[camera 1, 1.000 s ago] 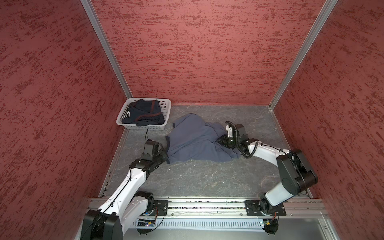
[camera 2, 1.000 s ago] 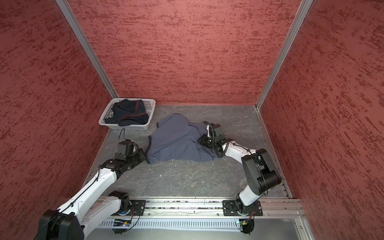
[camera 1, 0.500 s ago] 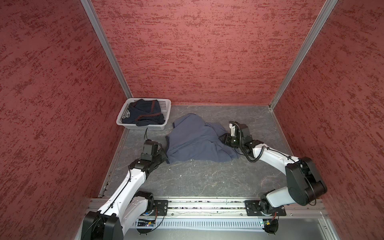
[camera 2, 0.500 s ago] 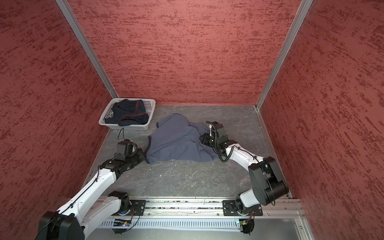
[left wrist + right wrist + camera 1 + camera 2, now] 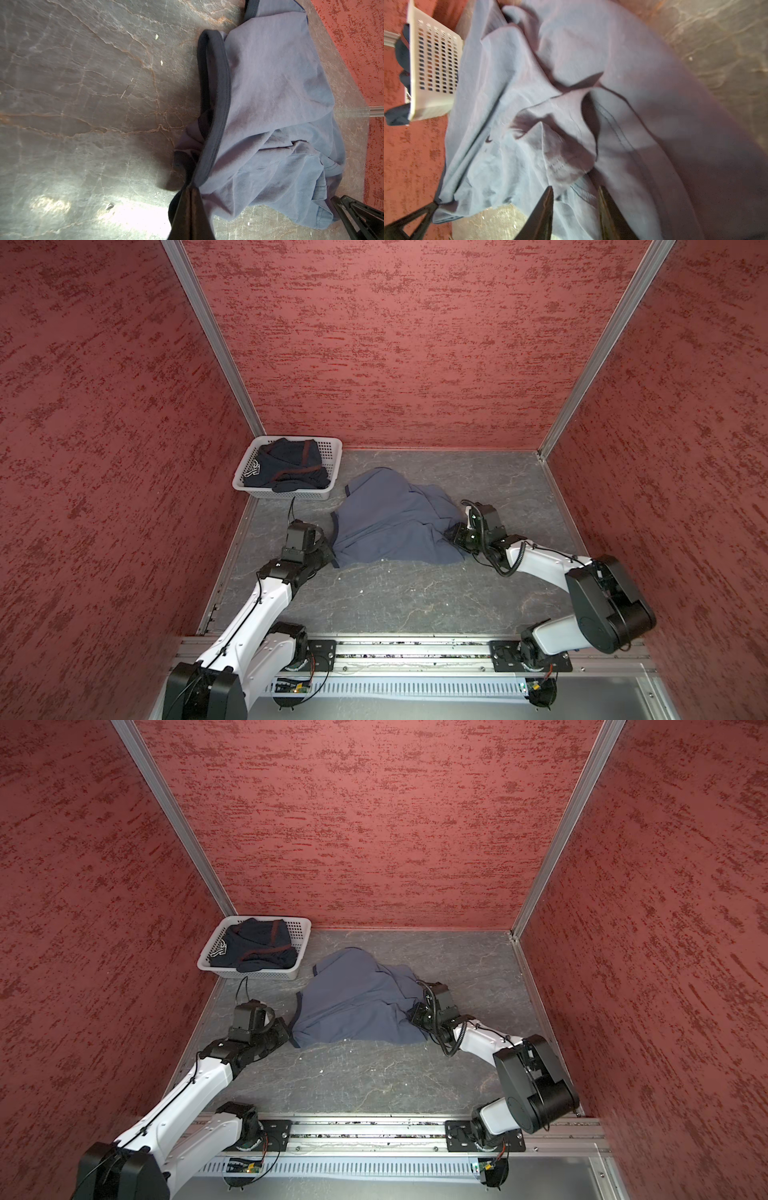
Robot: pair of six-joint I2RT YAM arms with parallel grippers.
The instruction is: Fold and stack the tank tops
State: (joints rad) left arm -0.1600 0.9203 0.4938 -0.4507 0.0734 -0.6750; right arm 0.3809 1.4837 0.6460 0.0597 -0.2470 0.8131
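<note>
1. Pinching the navy-trimmed corner, the left gripper (image 5: 190, 188) is clamped tight on the slate-blue tank top (image 5: 390, 522), which sprawls crumpled on the table (image 5: 395, 605) between both arms.
2. Over to the right gripper (image 5: 575, 188): jaws partly parted, straddling a rumpled hem fold; nothing looks clamped.
3. Key relation: the cloth stretches side to side, away from each gripper toward the other; the bunched hem lies straight ahead of the right one, the nearer arm.
4. Far left corner, the white basket (image 5: 291, 492) holds the dark navy tank top (image 5: 282, 466), heaped, unfolded.
</note>
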